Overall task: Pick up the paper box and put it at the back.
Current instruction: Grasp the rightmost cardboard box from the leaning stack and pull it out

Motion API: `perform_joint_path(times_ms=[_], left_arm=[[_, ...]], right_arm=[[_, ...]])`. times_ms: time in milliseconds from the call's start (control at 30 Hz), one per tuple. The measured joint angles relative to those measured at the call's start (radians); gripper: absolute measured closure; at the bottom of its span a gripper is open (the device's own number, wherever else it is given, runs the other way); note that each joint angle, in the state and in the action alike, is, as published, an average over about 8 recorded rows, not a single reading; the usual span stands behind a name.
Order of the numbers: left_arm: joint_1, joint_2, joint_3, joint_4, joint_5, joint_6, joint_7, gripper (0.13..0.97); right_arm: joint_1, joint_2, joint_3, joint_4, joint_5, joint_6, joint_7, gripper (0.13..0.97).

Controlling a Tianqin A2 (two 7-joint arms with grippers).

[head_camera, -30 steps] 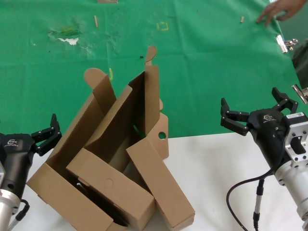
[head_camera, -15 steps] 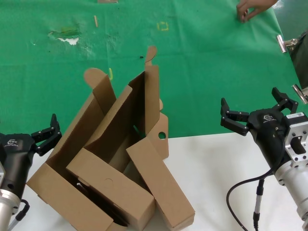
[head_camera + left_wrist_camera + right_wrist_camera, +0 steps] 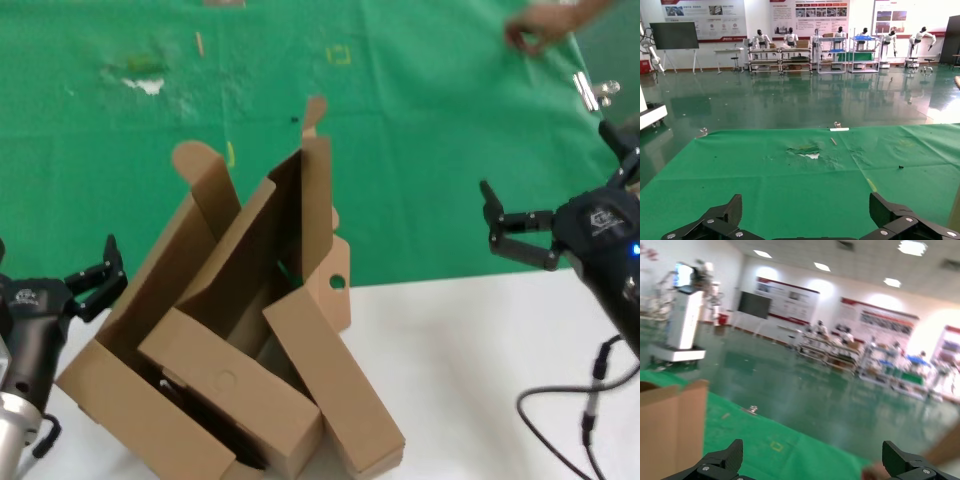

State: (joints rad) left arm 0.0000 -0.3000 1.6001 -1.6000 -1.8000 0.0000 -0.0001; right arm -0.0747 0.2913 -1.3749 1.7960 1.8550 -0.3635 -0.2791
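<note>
Left claw [image 3: 88, 283] hangs spread at the surface's [image 3: 480, 360] left edge, just beside the cardboard pile. The paper box [image 3: 300, 250] stands tilted, lid up, wedged among a larger box [image 3: 130, 400] and long carton [image 3: 335, 385] near the front-left. Right claw [image 3: 560, 215], spread, hovers toward the right edge. Lifting the box risks dragging its neighbours along.

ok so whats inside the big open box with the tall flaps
A long brown carton with a circular punch mark leans in the larger box; another cardboard piece slants beside it. Whatever lies beneath them is covered.
</note>
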Motion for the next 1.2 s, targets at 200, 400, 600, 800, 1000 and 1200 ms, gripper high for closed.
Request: perform_joint_path(times_ms=[200,400,600,800,1000,1200], left_arm=[[0.000,0.000,0.000,0.000,0.000,0.000,0.000,0.225],[0.000,0.000,0.000,0.000,0.000,0.000,0.000,0.296],[0.000,0.000,0.000,0.000,0.000,0.000,0.000,0.432],[0.000,0.000,0.000,0.000,0.000,0.000,0.000,0.558],[0.000,0.000,0.000,0.000,0.000,0.000,0.000,0.693],[0.000,0.000,0.000,0.000,0.000,0.000,0.000,0.808]], right_arm=[[-0.142,0.022,0.109,0.119,0.045,-0.127,-0.135,0.129],[-0.272,0.082,0.242,0.140,0.103,-0.301,-0.276,0.129],[-0.353,0.186,0.282,0.054,0.128,-0.498,-0.412,0.129],[-0.321,0.249,0.170,-0.043,0.100,-0.589,-0.475,0.134],[-0.253,0.284,0.035,-0.106,0.065,-0.624,-0.492,0.159],[-0.210,0.324,-0.068,-0.141,0.035,-0.654,-0.511,0.198]])
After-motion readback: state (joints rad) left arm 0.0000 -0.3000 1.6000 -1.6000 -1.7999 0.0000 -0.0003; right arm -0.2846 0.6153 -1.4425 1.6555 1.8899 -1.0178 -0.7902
